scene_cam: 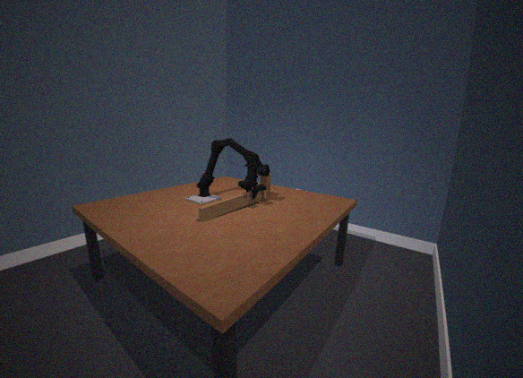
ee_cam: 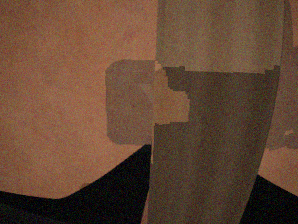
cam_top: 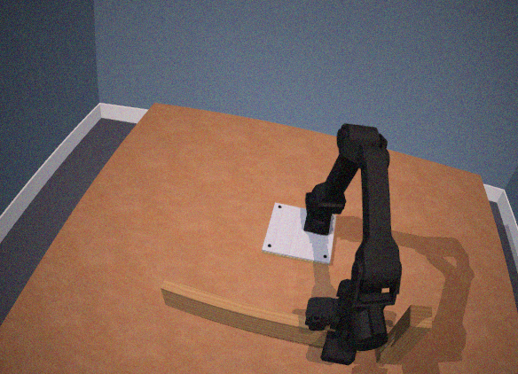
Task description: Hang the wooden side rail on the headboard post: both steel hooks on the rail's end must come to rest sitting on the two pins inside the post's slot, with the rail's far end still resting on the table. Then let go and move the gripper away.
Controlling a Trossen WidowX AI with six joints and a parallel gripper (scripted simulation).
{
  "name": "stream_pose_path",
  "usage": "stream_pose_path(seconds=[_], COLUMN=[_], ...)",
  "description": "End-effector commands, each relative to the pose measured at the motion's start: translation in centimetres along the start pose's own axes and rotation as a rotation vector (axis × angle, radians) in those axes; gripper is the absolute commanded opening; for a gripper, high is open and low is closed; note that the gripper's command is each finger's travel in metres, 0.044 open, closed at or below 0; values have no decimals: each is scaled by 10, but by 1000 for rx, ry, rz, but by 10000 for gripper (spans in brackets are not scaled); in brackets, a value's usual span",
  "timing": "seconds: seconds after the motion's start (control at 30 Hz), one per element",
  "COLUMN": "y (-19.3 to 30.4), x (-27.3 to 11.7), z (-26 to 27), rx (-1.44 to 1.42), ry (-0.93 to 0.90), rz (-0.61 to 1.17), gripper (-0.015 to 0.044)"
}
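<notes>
The wooden side rail (cam_top: 231,315) (scene_cam: 224,207) (ee_cam: 215,130) stands on edge, its far end on the table. My gripper (cam_top: 331,332) (scene_cam: 252,192) (ee_cam: 178,153) is shut on the rail near its other end, one finger on each side. The headboard post (cam_top: 410,333) (scene_cam: 268,186) stands upright just beyond that end, partly behind the arm. The hooks, the pins and the slot are hidden by the gripper and arm or too small to make out. I cannot tell whether hooks and pins touch, or how high the gripped end is.
The white base plate (cam_top: 288,231) (scene_cam: 193,199) with the arm's foot on it lies on the table (cam_top: 177,198) (scene_cam: 215,263), behind the rail in the top view. The arm arches from the plate over to the rail and close beside the post. Shadows fall around the post.
</notes>
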State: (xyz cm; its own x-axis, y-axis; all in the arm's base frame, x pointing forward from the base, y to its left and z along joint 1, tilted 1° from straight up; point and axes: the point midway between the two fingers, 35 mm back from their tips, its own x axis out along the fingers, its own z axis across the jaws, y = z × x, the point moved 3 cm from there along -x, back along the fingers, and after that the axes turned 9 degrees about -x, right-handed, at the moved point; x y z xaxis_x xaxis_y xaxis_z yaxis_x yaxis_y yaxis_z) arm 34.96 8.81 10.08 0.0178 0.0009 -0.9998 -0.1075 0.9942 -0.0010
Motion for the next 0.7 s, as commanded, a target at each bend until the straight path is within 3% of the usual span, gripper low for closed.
stream_pose_path(seconds=[0.0, 0.67], y=[0, 0], x=[-8, -11], z=[2, 2], rx=[12, 12], ry=[-19, -19], rz=[2, 2], gripper=[0, 0])
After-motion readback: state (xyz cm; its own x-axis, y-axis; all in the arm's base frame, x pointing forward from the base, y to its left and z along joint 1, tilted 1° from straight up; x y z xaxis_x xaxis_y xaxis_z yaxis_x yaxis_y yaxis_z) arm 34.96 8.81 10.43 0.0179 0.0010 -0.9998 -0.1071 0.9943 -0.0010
